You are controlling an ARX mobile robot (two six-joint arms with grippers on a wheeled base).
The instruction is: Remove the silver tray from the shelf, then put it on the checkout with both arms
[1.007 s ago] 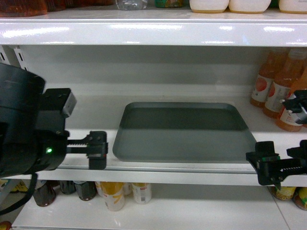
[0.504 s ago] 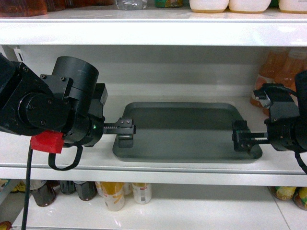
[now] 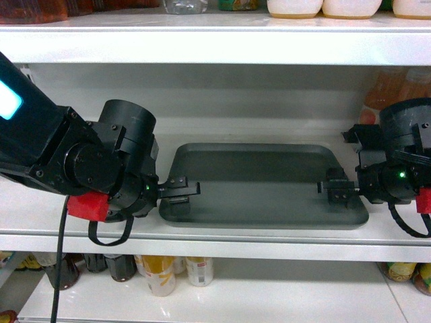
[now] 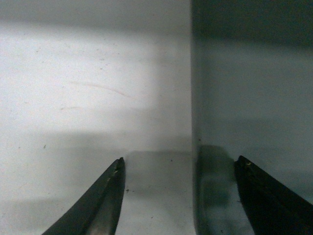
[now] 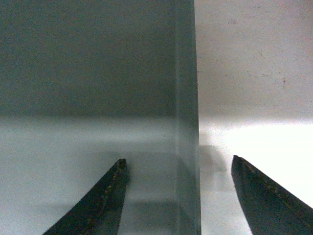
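Observation:
The tray lies flat on the white shelf, dark grey-green with a low rim. My left gripper is at the tray's left rim and stands open. In the left wrist view the tray's rim runs between the two fingertips. My right gripper is open over the tray's right end. In the right wrist view the tray's rim also passes between the two fingers. Neither gripper has closed on the rim. The checkout is out of view.
Orange juice bottles stand at the back right of the same shelf, behind the right arm. A shelf board hangs close above. Cans and bottles sit on the lower shelf.
Both arms have moved in from the front of the shelf to the tray's ends. Each open gripper now straddles a rim of the tray.

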